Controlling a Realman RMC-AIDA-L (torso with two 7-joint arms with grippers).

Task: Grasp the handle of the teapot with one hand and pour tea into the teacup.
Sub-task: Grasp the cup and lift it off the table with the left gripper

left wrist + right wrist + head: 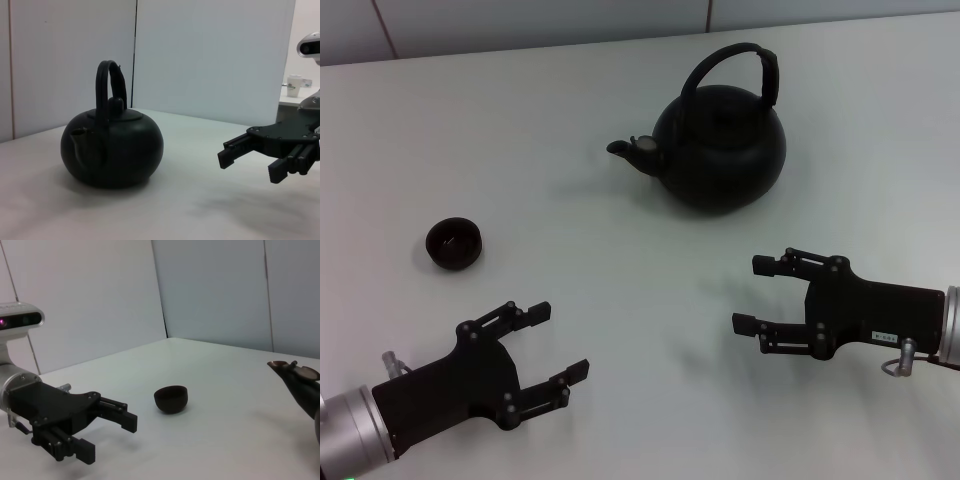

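The black teapot [720,145] stands at the table's far middle, spout pointing toward my left, its arched handle [735,58] upright over the lid. The left wrist view shows the teapot [112,150] and handle [106,82] side-on. The small black teacup [454,243] sits to the left, nearer me, and shows as a low bowl [171,398] in the right wrist view. My left gripper [560,342] hovers open at the front left, nearer than the cup. My right gripper [752,294] is open at the front right, nearer than the teapot, holding nothing.
The white table [620,280] runs back to a pale wall. In the right wrist view the teapot's spout [295,377] pokes in at the edge, and the left gripper [109,439] shows farther off. The right gripper [250,167] appears in the left wrist view.
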